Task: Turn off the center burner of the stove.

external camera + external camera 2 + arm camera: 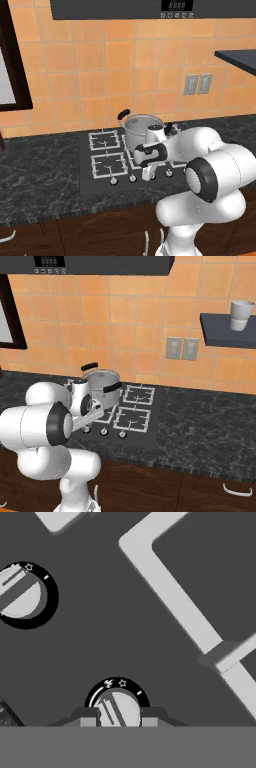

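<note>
Two fingertips (88,719) of the hand (118,722) flanking one stove (100,637) knob (117,709).

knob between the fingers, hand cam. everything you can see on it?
The knob is round, pale silver and metallic-looking, with a raised bar across its face tilted slightly off vertical. A black ring with white marks, two small symbols and a dash, circles it. It sits on the stove, a gripper finger on either side; contact unclear.

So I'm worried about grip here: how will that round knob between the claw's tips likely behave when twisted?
The knob looks small, smooth and silvery, so probably slippery. Its raised bar should give the claw purchase. Fixed into the stove, it should rotate, not lift.
</note>
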Motion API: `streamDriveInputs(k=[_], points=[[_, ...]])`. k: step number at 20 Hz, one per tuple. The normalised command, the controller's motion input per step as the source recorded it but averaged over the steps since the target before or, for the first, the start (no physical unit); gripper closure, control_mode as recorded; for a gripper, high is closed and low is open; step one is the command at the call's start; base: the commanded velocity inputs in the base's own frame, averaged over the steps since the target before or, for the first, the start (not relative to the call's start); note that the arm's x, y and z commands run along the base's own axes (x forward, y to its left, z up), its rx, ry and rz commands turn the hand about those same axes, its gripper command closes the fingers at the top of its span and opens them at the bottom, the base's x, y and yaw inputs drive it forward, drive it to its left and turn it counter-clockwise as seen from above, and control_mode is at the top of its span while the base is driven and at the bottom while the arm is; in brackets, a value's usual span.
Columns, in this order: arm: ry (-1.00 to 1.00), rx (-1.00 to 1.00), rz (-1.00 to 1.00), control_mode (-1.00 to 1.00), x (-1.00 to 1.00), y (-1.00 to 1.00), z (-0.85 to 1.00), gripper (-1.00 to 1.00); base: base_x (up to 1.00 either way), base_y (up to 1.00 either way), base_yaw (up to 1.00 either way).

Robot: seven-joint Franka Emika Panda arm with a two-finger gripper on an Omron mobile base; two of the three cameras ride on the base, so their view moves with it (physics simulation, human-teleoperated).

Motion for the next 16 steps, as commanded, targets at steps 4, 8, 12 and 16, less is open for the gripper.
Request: streamDriveInputs(k=[4,8,12,16], points=[[0.00,0.00,-0.20,-1.00,-0.13,0.00,-0.19,1.00,0.00,0.00,0.00],[0.00,0.00,-0.19,-1.00,-0.13,0.00,-0.17,1.00,0.00,0.00,0.00],[0.00,0.00,-0.18,-1.00,-0.13,0.00,-0.13,1.00,0.00,0.00,0.00],[0.00,0.00,-0.19,-1.00,-0.14,0.00,-0.16,1.00,0.00,0.00,0.00]])
